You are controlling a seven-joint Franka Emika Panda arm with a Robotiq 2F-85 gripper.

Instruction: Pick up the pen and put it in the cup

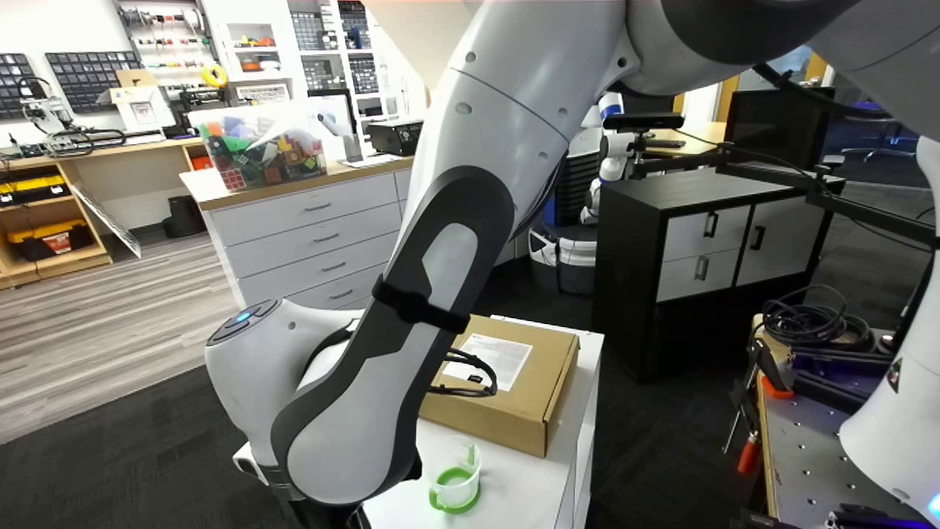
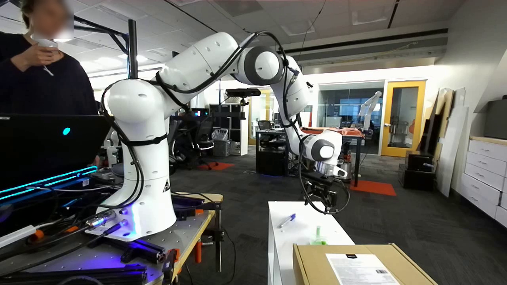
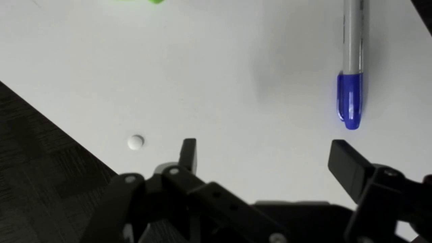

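Note:
The pen (image 2: 287,220) lies flat on the white table, with a grey barrel and a blue cap. In the wrist view the pen (image 3: 352,67) is at the upper right, its cap just beyond the right fingertip. It does not show in the exterior view where the arm covers part of the table. The small clear and light-green cup (image 1: 455,481) stands near the box; its green part also shows in an exterior view (image 2: 318,239), and a green bit shows at the wrist view's top edge (image 3: 156,1). My gripper (image 3: 265,148) is open and empty above the table.
A brown cardboard box (image 1: 540,371) with a white label lies beside the cup, also in an exterior view (image 2: 313,265). A small white round knob (image 3: 135,142) is on the white table (image 3: 216,84). Table edges show at the wrist view's left and upper right.

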